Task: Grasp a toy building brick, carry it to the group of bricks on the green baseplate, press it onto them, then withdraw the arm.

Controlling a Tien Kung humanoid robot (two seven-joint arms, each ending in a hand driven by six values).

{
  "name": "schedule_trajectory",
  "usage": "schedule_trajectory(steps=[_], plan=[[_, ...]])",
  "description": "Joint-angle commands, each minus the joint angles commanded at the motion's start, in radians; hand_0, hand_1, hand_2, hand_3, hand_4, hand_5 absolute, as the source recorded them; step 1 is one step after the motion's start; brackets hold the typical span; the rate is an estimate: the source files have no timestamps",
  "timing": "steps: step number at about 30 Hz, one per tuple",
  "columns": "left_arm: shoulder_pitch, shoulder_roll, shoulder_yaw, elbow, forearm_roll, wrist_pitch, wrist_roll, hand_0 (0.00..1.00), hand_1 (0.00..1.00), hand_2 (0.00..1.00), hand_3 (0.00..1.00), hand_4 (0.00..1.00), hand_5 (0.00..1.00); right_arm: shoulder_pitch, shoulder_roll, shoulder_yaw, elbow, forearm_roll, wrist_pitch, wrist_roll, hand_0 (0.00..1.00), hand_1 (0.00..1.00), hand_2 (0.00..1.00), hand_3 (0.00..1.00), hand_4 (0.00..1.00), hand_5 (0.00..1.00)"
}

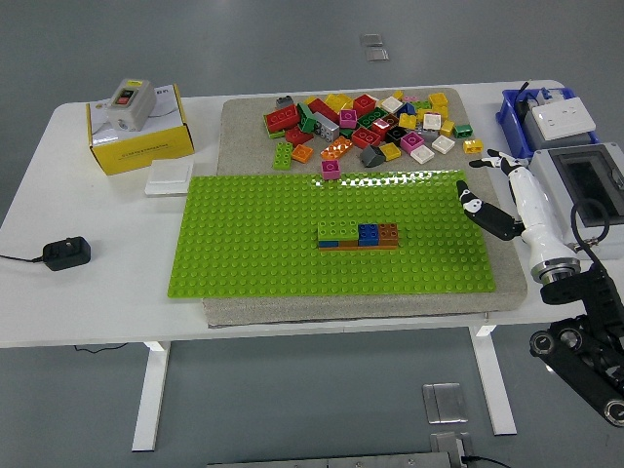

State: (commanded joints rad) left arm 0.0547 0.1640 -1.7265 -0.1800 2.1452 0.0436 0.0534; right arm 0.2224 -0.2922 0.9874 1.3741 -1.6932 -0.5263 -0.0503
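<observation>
- The right hand [505, 190] hangs over the right edge of the grey mat [244, 105], just past the green baseplate [253, 244], fingers loosely spread and holding nothing.
- The group of bricks [358, 235] sits near the middle of the baseplate: green, blue and brown blocks in 1 row on an orange strip.
- The loose pile of bricks [366, 122] lies on the mat beyond the baseplate's far edge, apart from the hand.
- A yellow box [139, 132] stands at the table's far left.
</observation>
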Motion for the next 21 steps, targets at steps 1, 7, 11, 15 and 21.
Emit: schedule_trajectory(steps=[1, 7, 11, 15, 21], plan=[[0.002, 0.000, -0.001, 0.000, 0.002, -0.001, 0.001, 0.615, 0.601, 0.528, 0.606, 0.181, 0.738, -0.001, 0.003, -0.001, -0.001, -0.002, -0.001, 0.000, 0.898, 0.910, 0.895, 0.725, 0.666, 0.484], [0.013, -0.002, -0.019, 0.000, 0.024, -0.009, 0.013, 0.620, 0.602, 0.531, 0.612, 0.197, 0.734, -0.006, 0.016, 0.007, 0.000, -0.002, -0.004, 0.005, 0.884, 0.903, 0.891, 0.689, 0.656, 0.464], [0.018, -0.003, -0.019, 0.000, 0.025, -0.011, 0.016, 0.620, 0.602, 0.531, 0.612, 0.197, 0.734, -0.011, 0.015, 0.017, 0.003, 0.003, -0.001, 0.009, 0.884, 0.903, 0.891, 0.689, 0.656, 0.464], [0.023, -0.005, -0.005, 0.000, 0.010, -0.011, 0.019, 0.620, 0.603, 0.534, 0.616, 0.219, 0.732, -0.019, 0.011, 0.029, 0.012, 0.018, 0.002, 0.015, 0.878, 0.899, 0.891, 0.683, 0.669, 0.476], [0.034, -0.014, 0.012, 0.000, -0.015, -0.015, 0.025, 0.621, 0.605, 0.536, 0.620, 0.227, 0.728, -0.025, 0.009, 0.054, 0.043, 0.023, 0.005, 0.017, 0.878, 0.896, 0.902, 0.680, 0.666, 0.463]])
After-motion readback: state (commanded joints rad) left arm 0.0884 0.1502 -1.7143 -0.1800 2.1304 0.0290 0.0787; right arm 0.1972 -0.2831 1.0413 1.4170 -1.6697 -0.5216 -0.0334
